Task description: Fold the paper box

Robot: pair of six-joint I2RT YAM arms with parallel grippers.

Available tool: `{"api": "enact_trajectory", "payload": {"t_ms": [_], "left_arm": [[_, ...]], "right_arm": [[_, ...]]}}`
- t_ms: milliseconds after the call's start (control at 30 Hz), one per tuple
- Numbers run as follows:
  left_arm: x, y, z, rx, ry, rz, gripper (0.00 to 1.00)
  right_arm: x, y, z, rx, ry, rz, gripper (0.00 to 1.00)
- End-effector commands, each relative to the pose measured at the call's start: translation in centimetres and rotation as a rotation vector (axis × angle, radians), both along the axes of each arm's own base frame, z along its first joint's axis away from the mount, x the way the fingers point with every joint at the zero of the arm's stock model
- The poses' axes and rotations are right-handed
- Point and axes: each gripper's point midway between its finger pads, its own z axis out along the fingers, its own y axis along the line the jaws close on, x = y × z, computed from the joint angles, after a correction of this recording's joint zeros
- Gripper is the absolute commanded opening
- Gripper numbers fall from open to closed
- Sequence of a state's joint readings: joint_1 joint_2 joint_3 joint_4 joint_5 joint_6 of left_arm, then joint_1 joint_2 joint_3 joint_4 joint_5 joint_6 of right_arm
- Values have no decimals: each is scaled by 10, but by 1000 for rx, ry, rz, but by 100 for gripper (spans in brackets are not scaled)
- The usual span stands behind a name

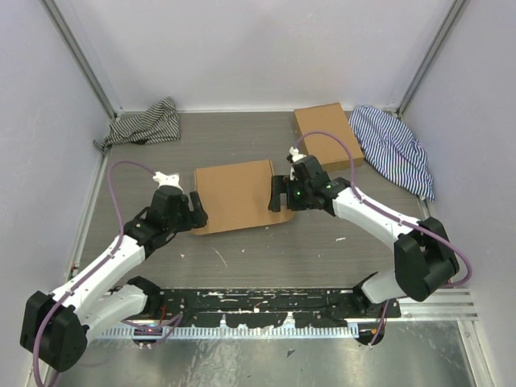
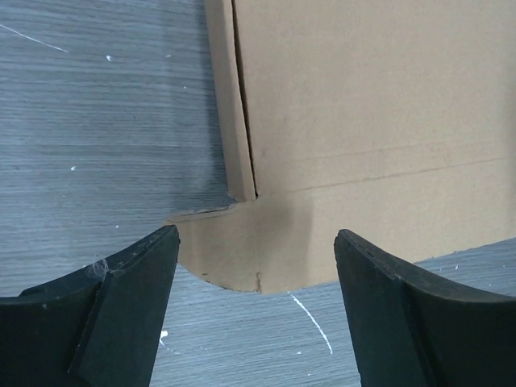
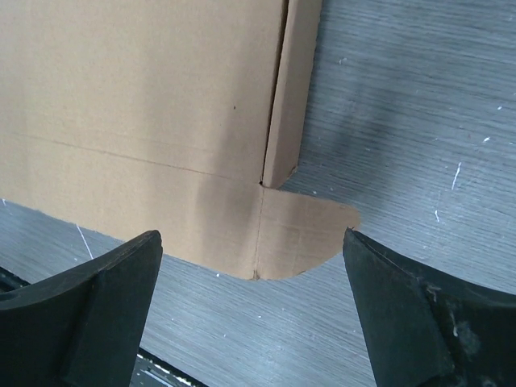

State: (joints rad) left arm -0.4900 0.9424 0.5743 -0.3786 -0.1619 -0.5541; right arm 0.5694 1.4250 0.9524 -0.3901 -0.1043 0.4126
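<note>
We see one table [image 1: 242, 258] with one paper box [image 1: 234, 196] lying flat at its middle. Two striped cloths sit at the far corners, left [image 1: 145, 123] and right [image 1: 395, 147]. One smaller box [image 1: 325, 135] lies beside the right cloth. The left gripper [image 1: 197, 210] and right gripper [image 1: 278, 193] flank the paper box, fingers spread, holding nothing.

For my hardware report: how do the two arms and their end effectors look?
Both the left arm and the right arm have white links with bulky black joints. A purple cable loops along each arm. The left end effector and the right end effector are black, each with two broad, wedge-shaped fingers. A green light glows on the right wrist.
</note>
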Motion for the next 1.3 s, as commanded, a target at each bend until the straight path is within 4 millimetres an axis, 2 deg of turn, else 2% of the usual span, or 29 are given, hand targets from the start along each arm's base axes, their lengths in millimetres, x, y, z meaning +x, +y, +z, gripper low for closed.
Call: {"api": "enact_trajectory", "payload": {"t_ms": [0,300,500,767,933,1267], "left_arm": [[5,-13,9,-67,-44,-34,84],[-1,-23,-13,-83,19,-83,81],[-5,-28,-15,-97,32,-110,79],[-10,-38,-13,-134,47,-161,78],[-15,-46,-2,-180,53,-191,77],[-21,-47,14,-207,36,-205,76]], "right_arm": [[2,13,11,47,-50,64,99],[-12,17,-11,-14,-17,116,97],[-20,22,-22,-66,-10,142,96],[-26,28,-19,-72,-14,156,94],[-29,28,-12,-61,-21,160,93],[-36,39,-2,-6,-18,203,91]]}}
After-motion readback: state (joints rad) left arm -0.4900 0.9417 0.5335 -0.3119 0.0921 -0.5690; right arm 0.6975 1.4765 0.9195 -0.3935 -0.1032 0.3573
